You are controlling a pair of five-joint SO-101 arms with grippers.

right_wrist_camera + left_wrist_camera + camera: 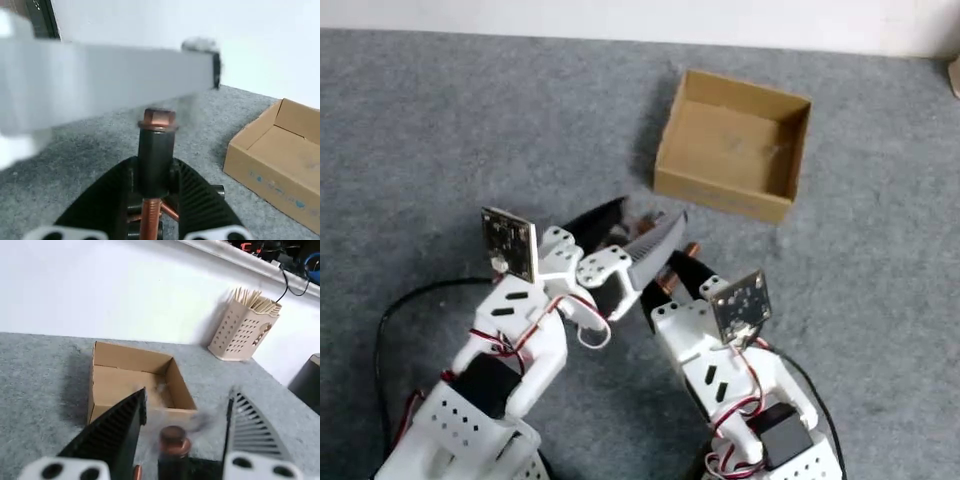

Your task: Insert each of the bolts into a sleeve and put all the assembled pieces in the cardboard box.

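Right pincer clamps a black cylindrical sleeve holding a coppery hex bolt, left pincer gaping.

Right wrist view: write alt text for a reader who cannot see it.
The right gripper is shut on a black sleeve with a copper bolt through it, head at the far end. A blurred grey bar crosses past the head; a cardboard box sits on grey carpet farther off.

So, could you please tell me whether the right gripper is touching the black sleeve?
Touching. The right wrist view shows the right gripper shut on the black sleeve, with its jaws pressed against the sleeve's two sides and no gap.
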